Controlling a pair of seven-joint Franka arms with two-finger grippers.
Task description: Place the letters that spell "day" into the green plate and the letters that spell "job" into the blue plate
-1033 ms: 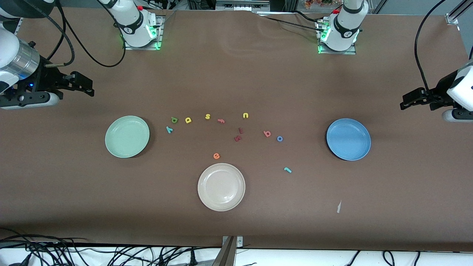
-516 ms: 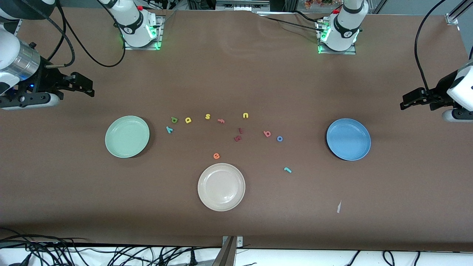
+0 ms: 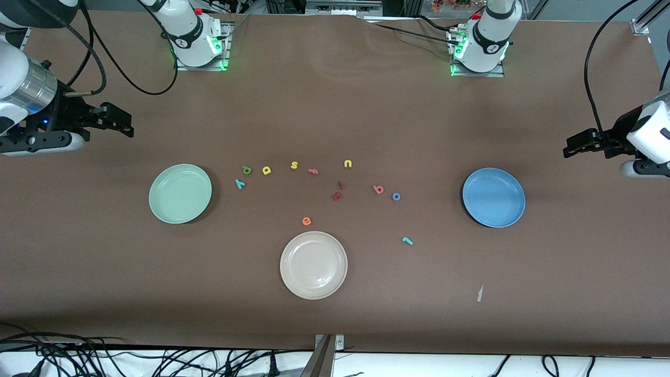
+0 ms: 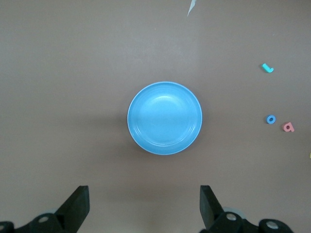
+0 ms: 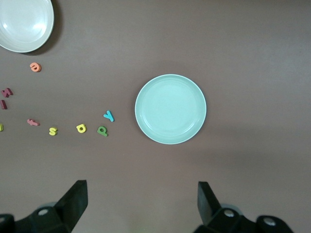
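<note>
Nothing is being held: left gripper (image 3: 576,144) and right gripper (image 3: 118,119) are being kept wide open, well apart from light, squashy foam letters — d (image 3: 246,169), a (image 3: 267,170), y (image 3: 240,184) — best pinched edgewise.

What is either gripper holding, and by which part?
Nothing. The left gripper and right gripper are both open and empty, above the table's ends.

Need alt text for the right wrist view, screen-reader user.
An empty green plate sits mid-frame on the brown table, seen from above past the open right gripper. Beside it lie a teal "y", olive "d" and yellow "a", then other loose foam letters. A cream-white plate is cut off at the corner.
</note>
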